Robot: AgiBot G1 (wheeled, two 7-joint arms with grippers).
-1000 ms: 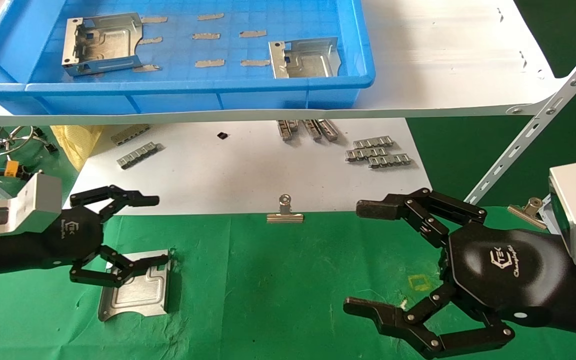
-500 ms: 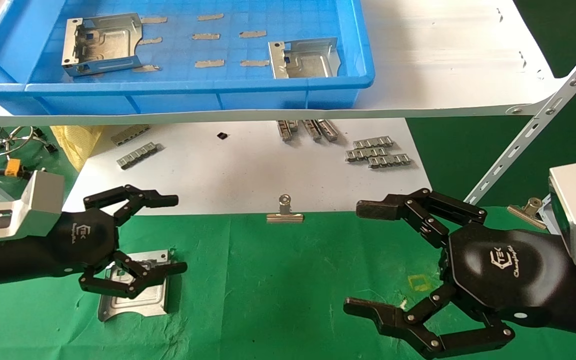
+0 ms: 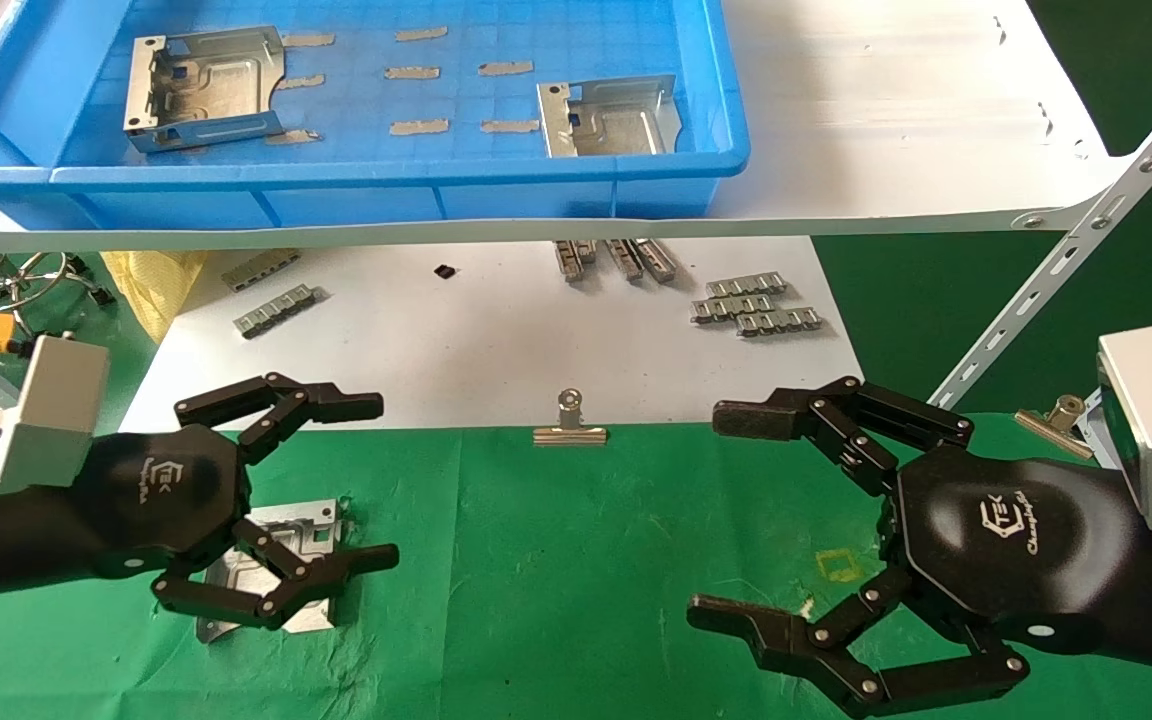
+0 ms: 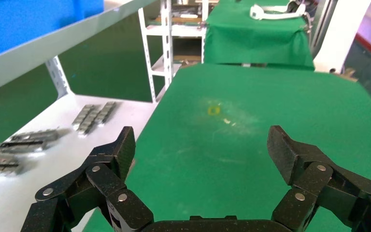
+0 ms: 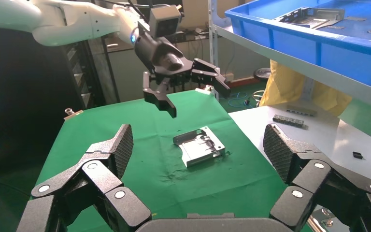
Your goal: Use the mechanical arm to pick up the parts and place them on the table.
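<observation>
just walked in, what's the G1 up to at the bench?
It is moving metal parts from the blue bin onto the green table. One part lies flat on the cloth; the left gripper hangs above it with jaws open, not touching, as the right wrist view shows. Two more parts wait in the bin. The right gripper hovers open over the cloth, empty.

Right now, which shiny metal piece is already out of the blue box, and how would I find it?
Start at the green table and look toward the left gripper, open above it. The silver part lies flat there on the cloth; the other two parts sit in the blue bin.
</observation>
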